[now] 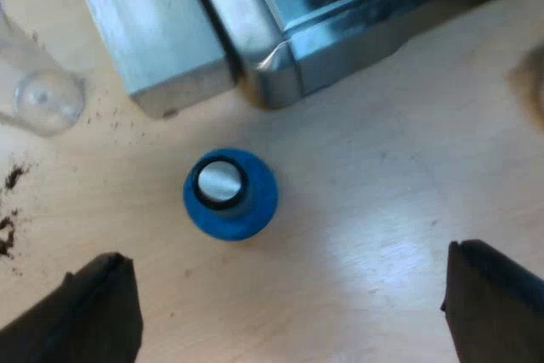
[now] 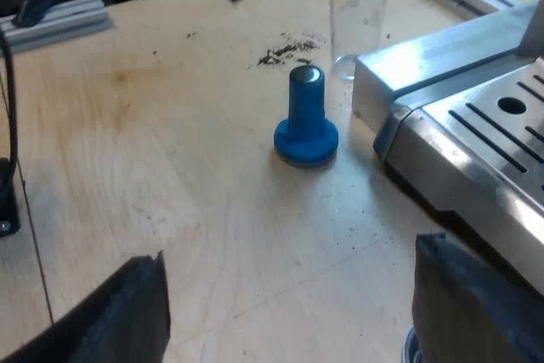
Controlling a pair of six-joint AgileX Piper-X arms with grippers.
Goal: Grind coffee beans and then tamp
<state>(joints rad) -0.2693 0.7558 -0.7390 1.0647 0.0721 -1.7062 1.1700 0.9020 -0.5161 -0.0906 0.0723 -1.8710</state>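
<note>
Beside the espresso machine (image 1: 340,14), the blue tamper (image 1: 231,195) stands upright, silver-capped, with left pincer (image 1: 285,254) and right pincer (image 2: 291,249) both released.

The left gripper (image 1: 287,257) hangs over the wooden table (image 1: 382,167), fingers spread wide. From the upright blue tamper (image 1: 230,194), the machine (image 1: 340,6) sits at 1 o'clock, the glass (image 1: 38,95) at 10, and spilled grounds (image 1: 10,210) at 9.
</note>
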